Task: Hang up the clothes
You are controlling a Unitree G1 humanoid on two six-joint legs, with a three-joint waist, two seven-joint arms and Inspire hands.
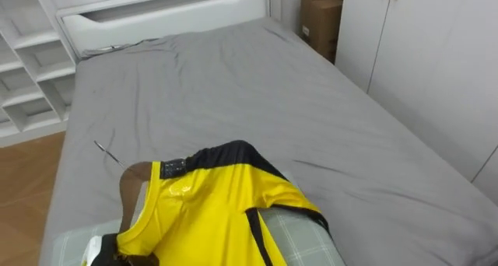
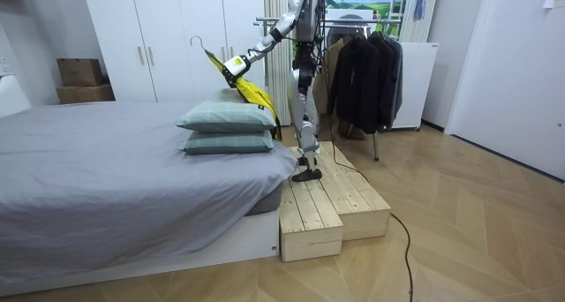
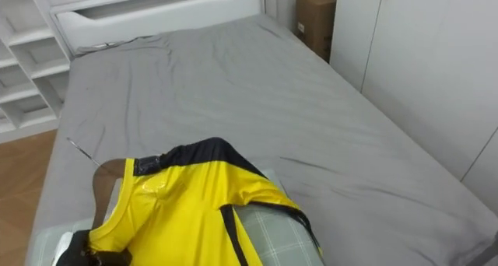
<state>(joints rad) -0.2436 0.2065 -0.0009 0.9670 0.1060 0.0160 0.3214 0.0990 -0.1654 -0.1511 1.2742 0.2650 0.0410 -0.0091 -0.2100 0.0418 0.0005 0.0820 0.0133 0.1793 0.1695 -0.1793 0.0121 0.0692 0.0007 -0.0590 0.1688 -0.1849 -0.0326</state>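
The left hand point(image 1: 105, 253) is being kept closed round a wooden hanger point(image 1: 131, 187), from which a yellow jersey point(image 1: 210, 211) is being draped above the pillows point(image 1: 299, 235). The hook point(image 1: 109, 153) is being pointed up the grey bed point(image 1: 257, 95). The rack of dark clothes point(image 2: 362, 72) is behind the robot, so a turn is judged necessary.

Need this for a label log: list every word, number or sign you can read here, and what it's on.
No text can be read.
yellow garment: pale marks on its dark collar band, too blurred to read.
cardboard box: print, if any, too small to read.
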